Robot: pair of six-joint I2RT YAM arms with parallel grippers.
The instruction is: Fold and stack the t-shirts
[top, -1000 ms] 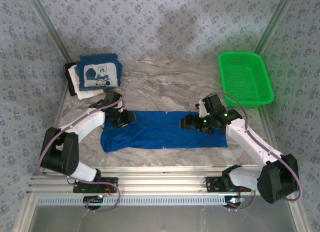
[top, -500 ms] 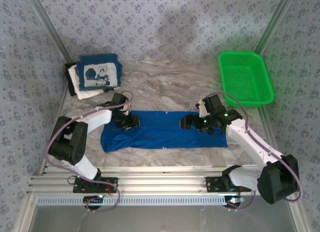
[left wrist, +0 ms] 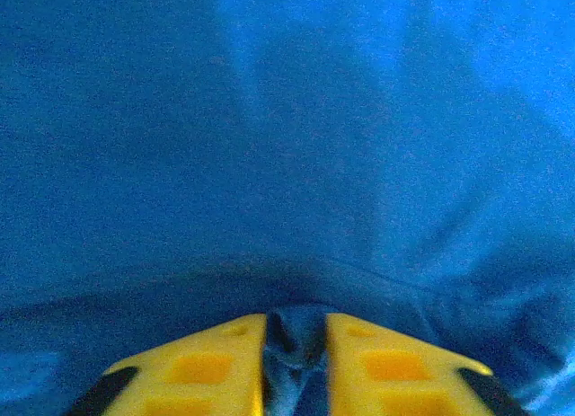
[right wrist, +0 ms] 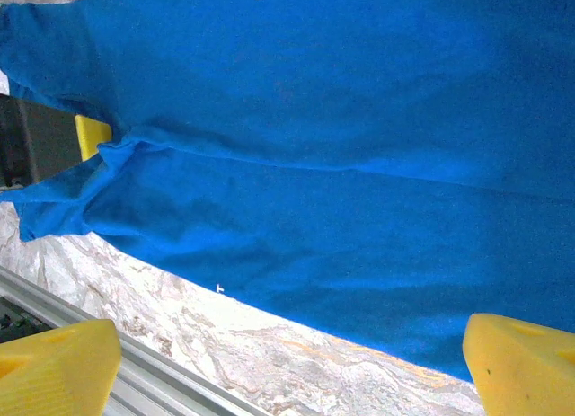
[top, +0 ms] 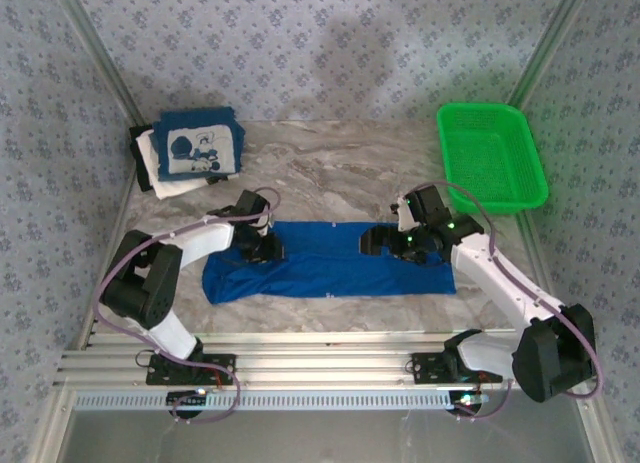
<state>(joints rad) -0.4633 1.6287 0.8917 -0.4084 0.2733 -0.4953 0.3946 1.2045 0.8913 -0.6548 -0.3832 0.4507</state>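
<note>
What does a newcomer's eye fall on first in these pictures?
A royal-blue t-shirt lies as a long strip across the middle of the table, the left hand pinching its left part and the right hand open over its right part. A bright green basket stands far right, a folded stack far left.

I see one t-shirt (top: 330, 261) spread mid-tabletop (top: 340, 173), the folded stack (top: 190, 153) far left, the basket (top: 490, 158) far right.
</note>
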